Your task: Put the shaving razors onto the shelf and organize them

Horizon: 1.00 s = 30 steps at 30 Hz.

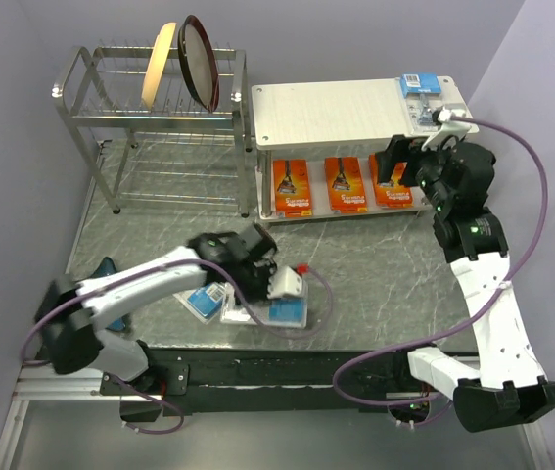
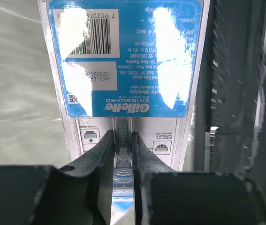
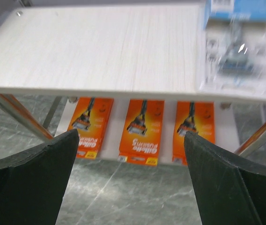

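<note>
The left gripper pinches a blue razor pack by its middle ridge, clear of the table. A second blue pack lies on the table. The right gripper is spread wide, facing the shelf. Three orange packs sit in a row on the lower board, and another blue pack lies at the top board's right end.

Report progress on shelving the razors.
Done: three orange packs on the shelf's lower tier, one blue pack on top. In hand: left gripper shut on a second blue pack. Left: a third blue pack on the table. Right gripper open, empty.
</note>
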### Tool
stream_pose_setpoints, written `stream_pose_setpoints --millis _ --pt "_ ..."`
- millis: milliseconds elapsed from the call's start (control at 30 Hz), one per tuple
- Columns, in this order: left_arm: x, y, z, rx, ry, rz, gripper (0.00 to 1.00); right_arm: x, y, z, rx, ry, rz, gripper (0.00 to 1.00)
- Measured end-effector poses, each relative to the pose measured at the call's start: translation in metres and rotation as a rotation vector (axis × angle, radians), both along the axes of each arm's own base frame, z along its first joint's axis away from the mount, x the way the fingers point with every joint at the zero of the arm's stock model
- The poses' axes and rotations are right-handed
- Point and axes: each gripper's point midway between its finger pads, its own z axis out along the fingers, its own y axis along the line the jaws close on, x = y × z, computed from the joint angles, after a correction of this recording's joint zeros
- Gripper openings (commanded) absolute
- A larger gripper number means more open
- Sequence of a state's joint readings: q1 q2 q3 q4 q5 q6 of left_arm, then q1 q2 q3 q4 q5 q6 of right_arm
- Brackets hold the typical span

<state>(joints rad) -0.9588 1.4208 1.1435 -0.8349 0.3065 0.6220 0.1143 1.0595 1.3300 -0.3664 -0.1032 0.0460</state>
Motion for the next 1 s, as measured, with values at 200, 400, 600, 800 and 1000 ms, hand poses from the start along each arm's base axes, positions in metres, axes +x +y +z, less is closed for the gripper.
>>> stream_pose_setpoints --millis 200,400,600,800,1000 --pt "0.024 -0.007 0.135 -0.297 -0.218 0.032 0.01 -0.008 -0.010 0.059 -0.065 -0.138 -0.026 1.00" --pt "0.056 -0.044 0.255 -0.553 -0.340 0.117 0.01 -0.018 -0.057 0.081 -0.083 -0.207 -0.254 1.00" --pt "0.121 -0.083 0.323 -0.760 -0.400 0.392 0.01 -0.015 -0.105 0.067 -0.050 -0.162 -0.440 1.00" --pt "0.201 -0.104 0.344 -0.880 -0.446 0.700 0.01 -0.010 -0.100 0.048 -0.001 -0.107 -0.419 1.00" --pt "0.251 -0.098 0.329 -0.904 -0.475 0.931 0.01 -0.001 -0.092 0.033 0.042 -0.055 -0.385 1.00"
